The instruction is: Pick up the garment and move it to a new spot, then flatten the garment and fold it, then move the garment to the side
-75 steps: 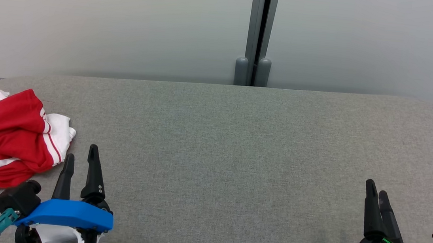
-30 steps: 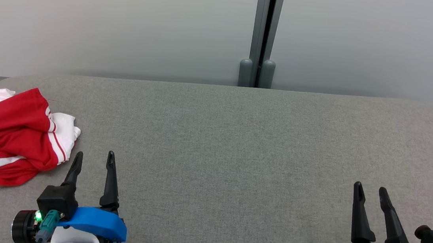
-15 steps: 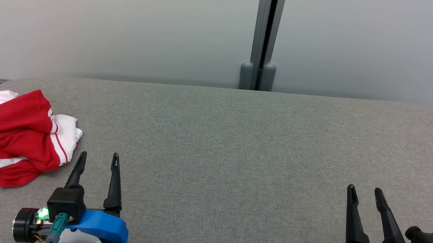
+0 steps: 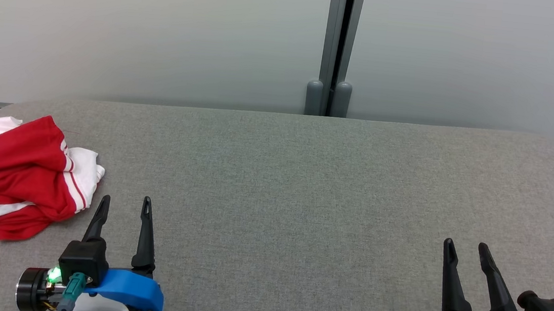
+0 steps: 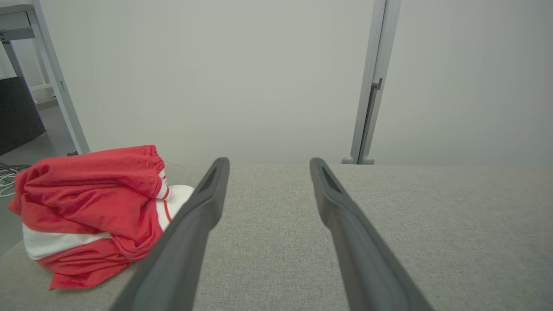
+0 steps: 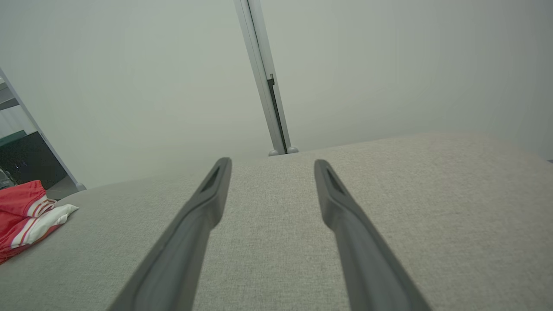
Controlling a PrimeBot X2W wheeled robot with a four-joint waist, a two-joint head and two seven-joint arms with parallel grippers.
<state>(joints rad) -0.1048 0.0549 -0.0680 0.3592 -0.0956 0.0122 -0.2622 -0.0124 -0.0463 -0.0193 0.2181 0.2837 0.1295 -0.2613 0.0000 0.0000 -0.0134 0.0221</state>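
A crumpled red garment with white stripes point(image 4: 15, 178) lies bunched at the far left of the grey fabric table point(image 4: 304, 188). My left gripper point(image 4: 125, 203) stands open just right of it, apart from the cloth, fingers empty. The left wrist view has the garment point(image 5: 90, 207) left of my open fingers point(image 5: 198, 216). My right gripper point(image 4: 465, 246) is open and empty at the lower right, far from the garment. In the right wrist view the garment point(image 6: 26, 218) sits at the far left edge.
A pale wall runs behind the table, with a grey vertical post point(image 4: 338, 44) at its middle. A table frame and dark cabinet point(image 5: 21, 112) stand beyond the table's left end. Bare grey cloth spans between the two grippers.
Both grippers have turned at the wrist and drawn back toward the bottom edge; the right one's fingers have stayed open. The camera shifted slightly. The garment lies as before.
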